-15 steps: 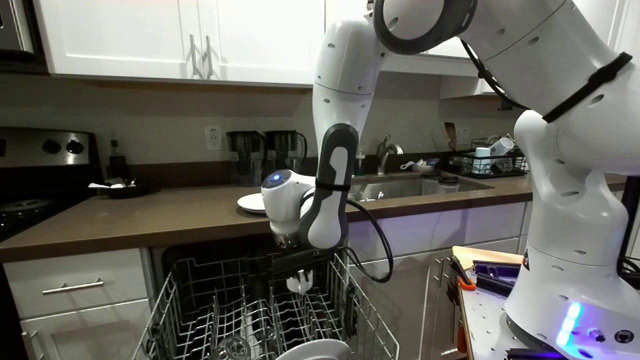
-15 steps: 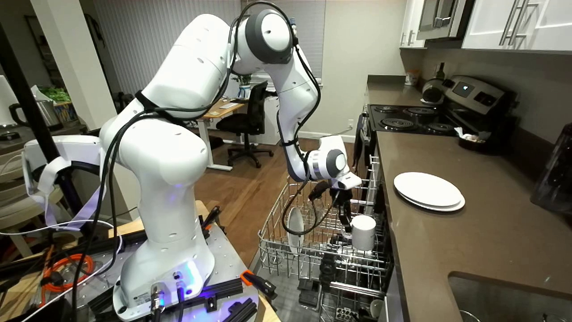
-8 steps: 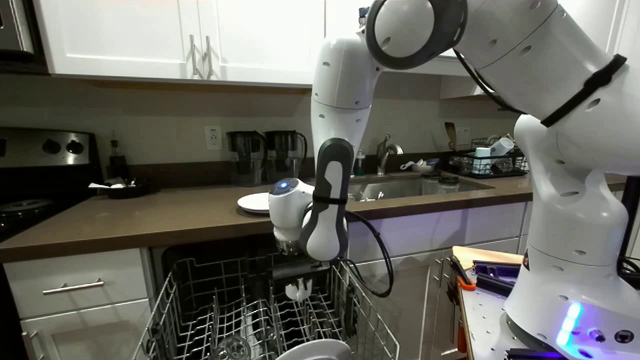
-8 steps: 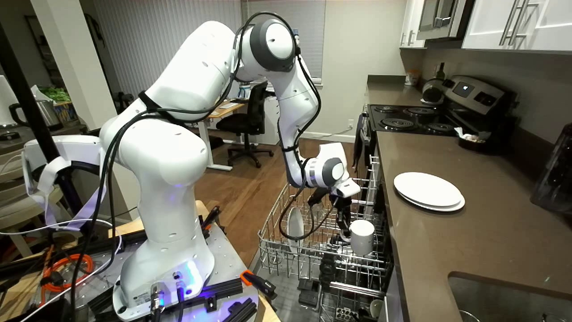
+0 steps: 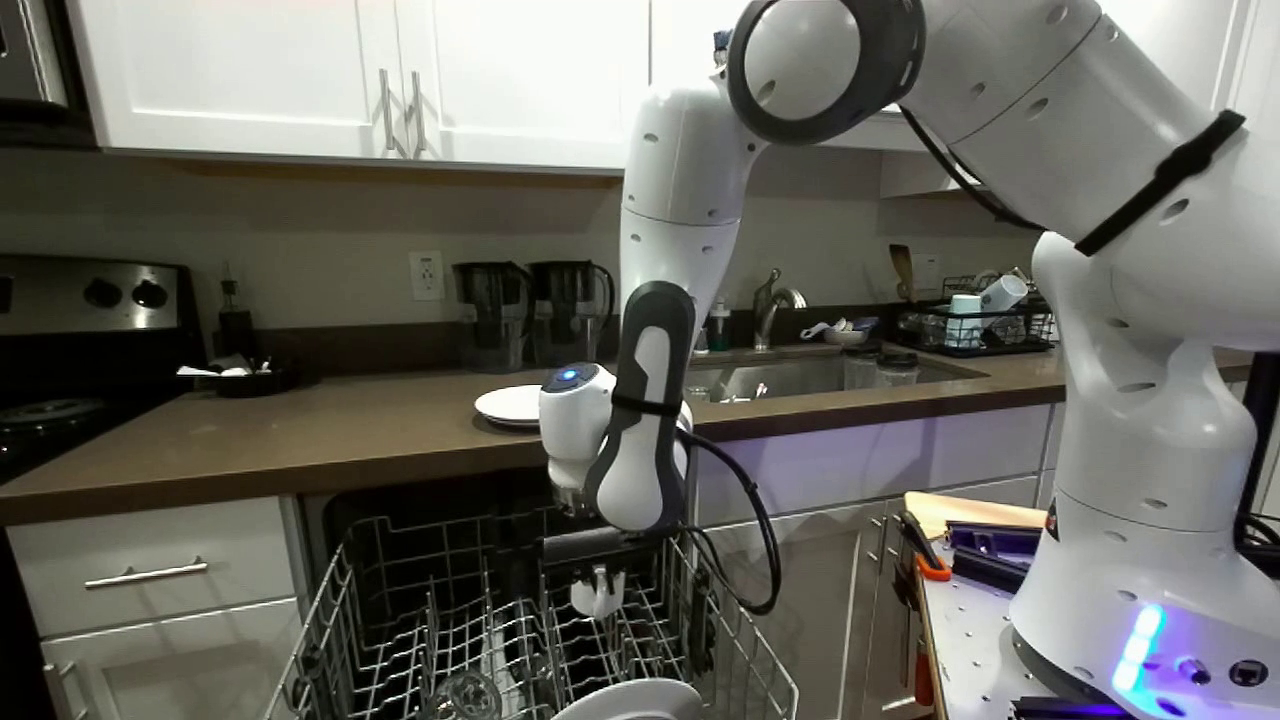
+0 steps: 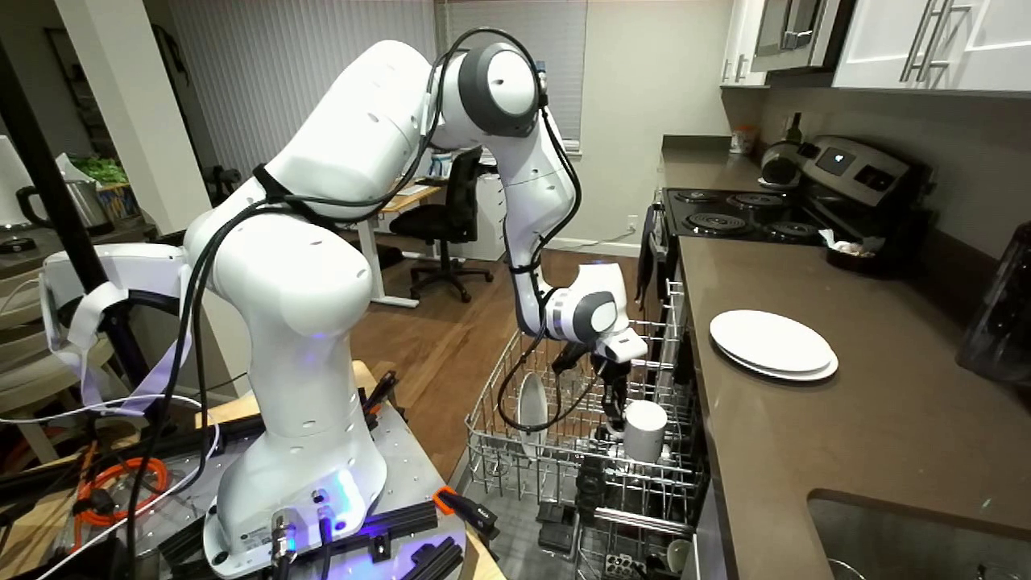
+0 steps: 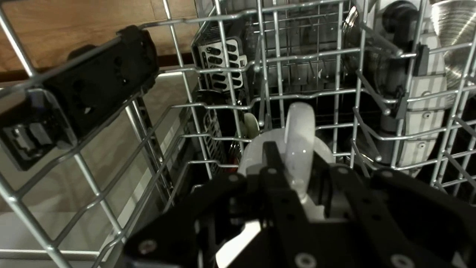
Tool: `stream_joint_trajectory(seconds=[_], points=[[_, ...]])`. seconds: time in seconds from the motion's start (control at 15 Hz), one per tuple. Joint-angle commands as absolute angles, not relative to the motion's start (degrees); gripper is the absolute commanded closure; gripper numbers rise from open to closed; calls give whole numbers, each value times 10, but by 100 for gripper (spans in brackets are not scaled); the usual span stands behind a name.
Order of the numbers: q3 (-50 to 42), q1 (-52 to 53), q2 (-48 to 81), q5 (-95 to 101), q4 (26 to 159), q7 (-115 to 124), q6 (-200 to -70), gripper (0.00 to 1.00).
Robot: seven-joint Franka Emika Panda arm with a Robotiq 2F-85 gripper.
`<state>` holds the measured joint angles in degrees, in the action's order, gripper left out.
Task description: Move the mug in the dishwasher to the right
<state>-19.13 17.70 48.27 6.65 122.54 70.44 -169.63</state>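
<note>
The white mug (image 6: 644, 439) is upside down, closed base up, at the counter side of the dishwasher's wire rack (image 6: 556, 453). In another exterior view the mug (image 5: 598, 597) shows below my gripper (image 5: 598, 570), inside the rack (image 5: 330, 590). In the wrist view my gripper (image 7: 295, 153) has one black finger on each side of the handle of the mug (image 7: 299, 124). The fingers appear closed on the handle, and the mug moves with them. The finger pads are partly hidden. I cannot tell whether the mug's rim touches the tines.
A white plate (image 6: 532, 411) stands in the rack. A clear glass (image 5: 468, 692) is near it. The countertop edge (image 6: 713, 451) runs beside the rack, with stacked white plates (image 6: 773, 342) on it. A black rack fitting (image 7: 100, 80) and a cutlery basket (image 7: 223, 63) show in the wrist view.
My gripper and the mug have moved together: lower in both exterior views. The plates and rack have not moved.
</note>
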Motion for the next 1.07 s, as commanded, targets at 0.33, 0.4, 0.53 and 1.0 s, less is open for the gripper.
stream_joint_trajectory(seconds=[0.33, 0.4, 0.53, 1.0], points=[[-142, 117, 518, 4, 1168, 602, -1676, 91], [-139, 114, 523, -1, 1161, 595, -1670, 91], [-133, 107, 532, -7, 1146, 582, -1654, 91], [-117, 85, 554, -18, 1101, 548, -1600, 91]])
